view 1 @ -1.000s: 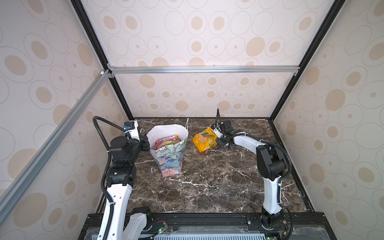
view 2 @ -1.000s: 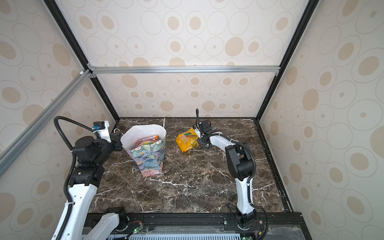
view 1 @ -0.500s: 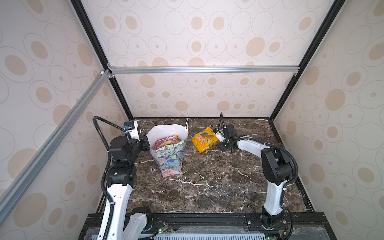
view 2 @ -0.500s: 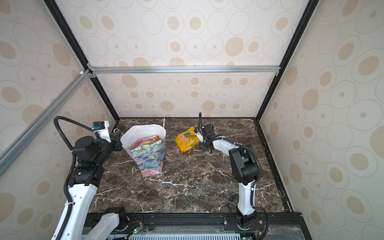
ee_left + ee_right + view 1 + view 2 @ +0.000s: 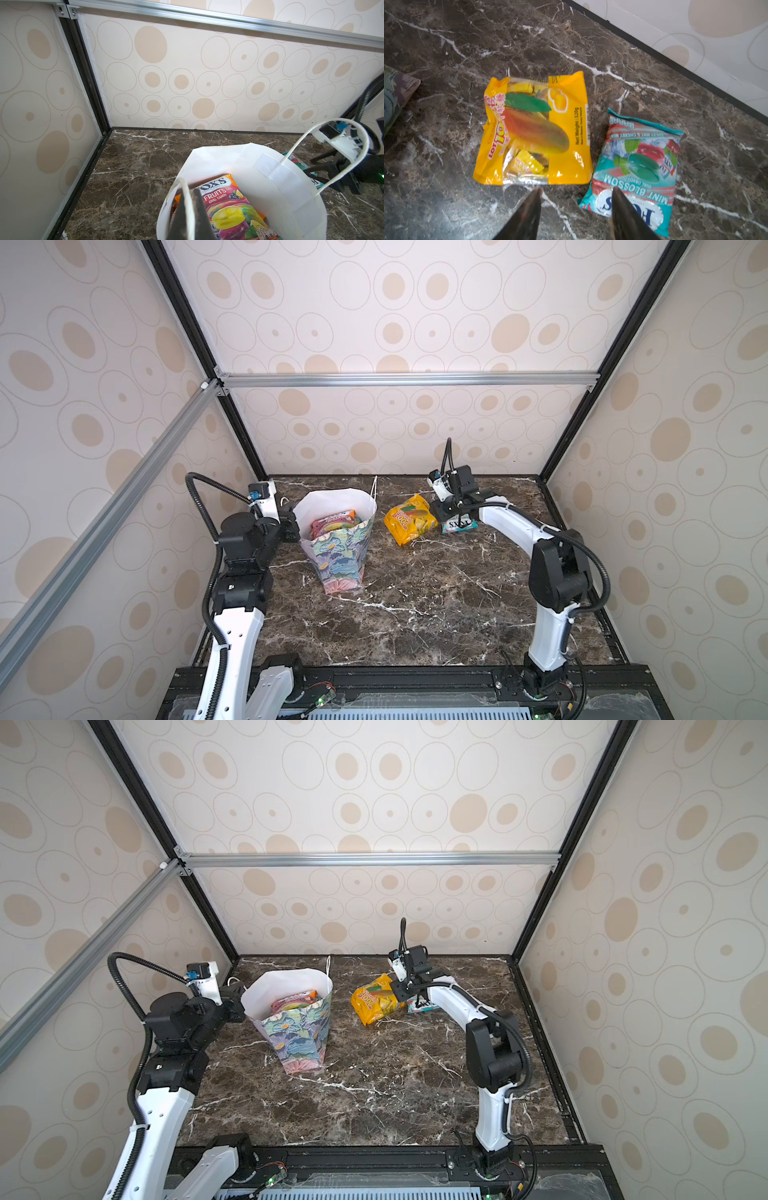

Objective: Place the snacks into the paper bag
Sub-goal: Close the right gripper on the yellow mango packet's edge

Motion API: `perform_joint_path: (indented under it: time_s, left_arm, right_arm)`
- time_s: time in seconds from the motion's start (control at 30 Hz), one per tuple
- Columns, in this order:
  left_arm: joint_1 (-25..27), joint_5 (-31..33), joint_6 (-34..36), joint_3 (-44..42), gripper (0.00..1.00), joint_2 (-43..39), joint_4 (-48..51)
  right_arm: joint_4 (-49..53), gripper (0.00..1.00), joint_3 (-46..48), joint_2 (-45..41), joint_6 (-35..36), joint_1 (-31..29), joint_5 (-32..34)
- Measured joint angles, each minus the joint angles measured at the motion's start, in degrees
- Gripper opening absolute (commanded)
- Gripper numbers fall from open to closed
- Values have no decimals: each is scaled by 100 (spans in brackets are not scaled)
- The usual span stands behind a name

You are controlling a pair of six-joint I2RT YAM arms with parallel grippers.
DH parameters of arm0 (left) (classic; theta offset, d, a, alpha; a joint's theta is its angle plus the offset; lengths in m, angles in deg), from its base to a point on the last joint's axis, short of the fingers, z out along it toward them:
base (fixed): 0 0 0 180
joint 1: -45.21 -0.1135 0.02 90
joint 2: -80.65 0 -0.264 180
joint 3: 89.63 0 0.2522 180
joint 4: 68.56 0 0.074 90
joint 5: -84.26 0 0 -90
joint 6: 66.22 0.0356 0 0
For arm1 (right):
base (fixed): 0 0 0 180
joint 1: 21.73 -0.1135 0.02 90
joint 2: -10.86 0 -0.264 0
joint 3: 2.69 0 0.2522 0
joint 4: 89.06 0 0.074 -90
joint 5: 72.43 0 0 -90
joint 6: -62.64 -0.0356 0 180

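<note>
At the left of both top views, the left end effector (image 5: 291, 523) is pressed against the left rim of the paper bag (image 5: 338, 560). The bag stands upright, left of centre on the counter (image 5: 415, 614). In the left wrist view, at the bottom of the frame, its two dark fingers (image 5: 200, 209) are together, with the bag's white rim pinched between them. This grip looks meant to steady the light bag and hold its mouth wide and round, so a packet can drop in without tipping it. The far cord handle (image 5: 324, 149) stands up at the right of that view, clear of the opening.

Inside the bag, a fruit candy packet (image 5: 226, 205) lies on top of others that are mostly hidden. Much of the task therefore seems done.

Right of centre in the top views, two snacks lie flat on the counter, just beside each other and apart from the bag. They are a yellow packet (image 5: 533, 128) and, to its right, a teal packet (image 5: 635, 166). The right end effector (image 5: 577, 199) hangs low over them with its fingers apart and nothing between them. In the right wrist view one finger is over bare counter below the yellow packet's edge, and the other is over the teal packet's lower corner. It appears poised to pick one of them next, probably the teal one. The glossy film may slip when gripped.
</note>
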Motion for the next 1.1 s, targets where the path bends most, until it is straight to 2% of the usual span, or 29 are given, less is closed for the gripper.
perform_joint_path:
  time_s: [0.17, 0.3, 0.57, 0.73, 0.93, 1.03, 1.1]
  left_arm:
    - [0, -2, 0, 0, 0, 0, 0]
    - [0, -2, 0, 0, 0, 11, 0]
    - [0, 0, 0, 0, 0, 26, 0]
    - [0, 0, 0, 0, 0, 26, 0]
    - [0, 0, 0, 0, 0, 26, 0]
    - [0, 0, 0, 0, 0, 26, 0]
    - [0, 0, 0, 0, 0, 26, 0]
  right_arm:
    - [341, 59, -835, 855, -70, 251, -455]
    - [584, 59, -1158, 1305, -96, 439, -999]
    - [785, 59, -1167, 1399, -120, 551, -1862]
    - [807, 58, -1102, 1399, -131, 551, -2105]
    - [778, 46, -981, 1399, -164, 564, -2144]
    - [704, 35, -841, 1399, -210, 566, -2164]
    - [669, 32, -750, 1399, -236, 568, -2162]
